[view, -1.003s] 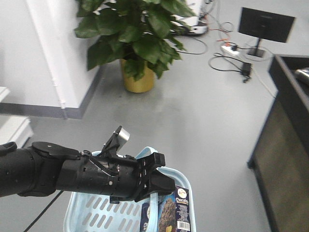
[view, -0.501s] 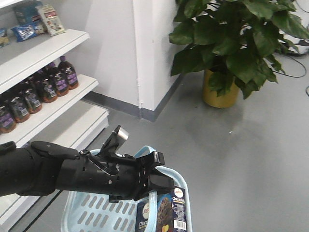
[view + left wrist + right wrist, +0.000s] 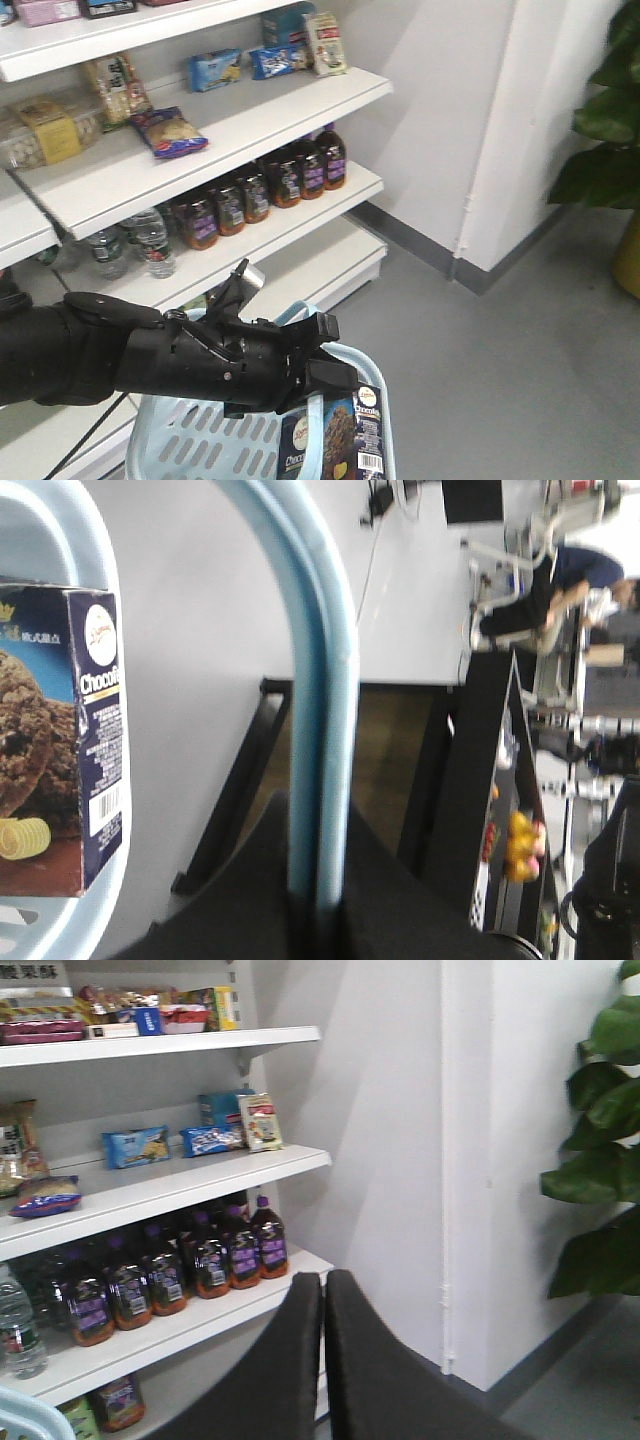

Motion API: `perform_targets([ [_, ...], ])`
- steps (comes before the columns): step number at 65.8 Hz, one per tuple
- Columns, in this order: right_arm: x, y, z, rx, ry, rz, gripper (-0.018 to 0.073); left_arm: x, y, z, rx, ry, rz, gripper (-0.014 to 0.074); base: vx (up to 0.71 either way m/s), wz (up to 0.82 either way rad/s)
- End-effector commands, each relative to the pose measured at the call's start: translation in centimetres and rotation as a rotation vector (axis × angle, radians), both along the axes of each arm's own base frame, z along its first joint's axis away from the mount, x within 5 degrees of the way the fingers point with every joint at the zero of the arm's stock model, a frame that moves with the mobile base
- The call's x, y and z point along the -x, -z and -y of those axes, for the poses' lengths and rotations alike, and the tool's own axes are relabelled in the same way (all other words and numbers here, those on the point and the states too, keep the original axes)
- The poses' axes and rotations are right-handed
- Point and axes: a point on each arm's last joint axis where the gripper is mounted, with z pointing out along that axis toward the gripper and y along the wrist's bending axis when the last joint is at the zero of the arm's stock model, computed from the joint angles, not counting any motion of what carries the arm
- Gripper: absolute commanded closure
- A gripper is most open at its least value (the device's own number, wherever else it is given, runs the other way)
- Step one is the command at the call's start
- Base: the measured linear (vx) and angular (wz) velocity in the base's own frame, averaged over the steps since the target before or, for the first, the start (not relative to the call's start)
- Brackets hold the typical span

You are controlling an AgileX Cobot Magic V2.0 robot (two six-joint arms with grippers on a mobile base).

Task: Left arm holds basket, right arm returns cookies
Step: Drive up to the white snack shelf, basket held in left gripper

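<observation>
One cookies box (image 3: 345, 440) is standing in the basket (image 3: 190, 442) below the left gripper (image 3: 335, 352), which is clamping the handle (image 3: 322, 680) | right gripper (image 3: 323, 1285) is pressing jaws together, empty

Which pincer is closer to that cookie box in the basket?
Left. The left pincer clamps the basket handle beside the cookie box; the right pincer, shut, faces the shelves, box outside its view.

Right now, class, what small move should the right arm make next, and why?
Probably open the right gripper and bring it toward the cookies. Its jaws are shut on nothing and face the shelf, while the cookies stand in the basket, whose handle the left gripper clamps.
</observation>
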Motion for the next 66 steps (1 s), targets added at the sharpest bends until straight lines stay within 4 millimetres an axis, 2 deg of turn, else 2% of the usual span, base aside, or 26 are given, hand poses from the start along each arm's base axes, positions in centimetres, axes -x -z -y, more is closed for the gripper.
perform_targets([
  [1, 0.12, -0.73, 0.00, -0.002, 0.000, 0.082, 0.0568, 0.13, -2.69, 0.33, 0.107, 0.008, 0.028, 0.0603, 0.18, 0.69],
  [66, 0.12, -0.73, 0.00, -0.002, 0.000, 0.082, 0.0568, 0.07, -2.65, 0.31, 0.102, 0.002, 0.030, 0.0603, 0.12, 0.48],
])
